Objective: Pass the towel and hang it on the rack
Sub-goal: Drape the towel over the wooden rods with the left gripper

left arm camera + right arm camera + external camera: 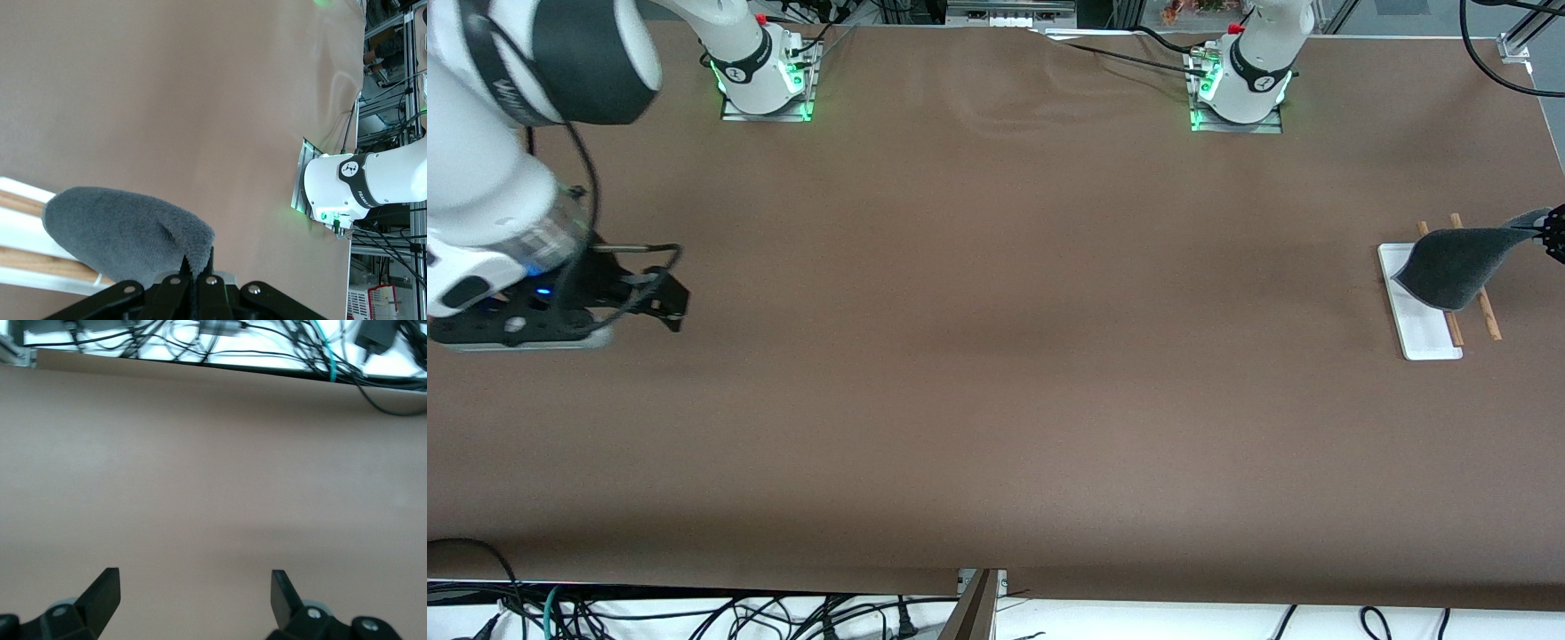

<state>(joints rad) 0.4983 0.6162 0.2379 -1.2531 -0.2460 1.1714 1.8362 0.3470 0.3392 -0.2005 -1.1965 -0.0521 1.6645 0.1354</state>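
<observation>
The dark grey towel (1454,265) drapes over the rack (1421,333), a white base with two brown rods, at the left arm's end of the table. My left gripper (1549,233) is shut on one corner of the towel and holds that corner up beside the rack. In the left wrist view the towel (120,233) covers both rods of the rack (20,230), and its corner is pinched in my left gripper (198,263). My right gripper (665,307) is open and empty, high over bare table at the right arm's end; it also shows in the right wrist view (195,587).
The brown table cover (996,356) spreads between the arms. Both arm bases stand along the edge farthest from the front camera. Cables hang past the table's near edge (783,613). The left arm's base (360,187) shows in the left wrist view.
</observation>
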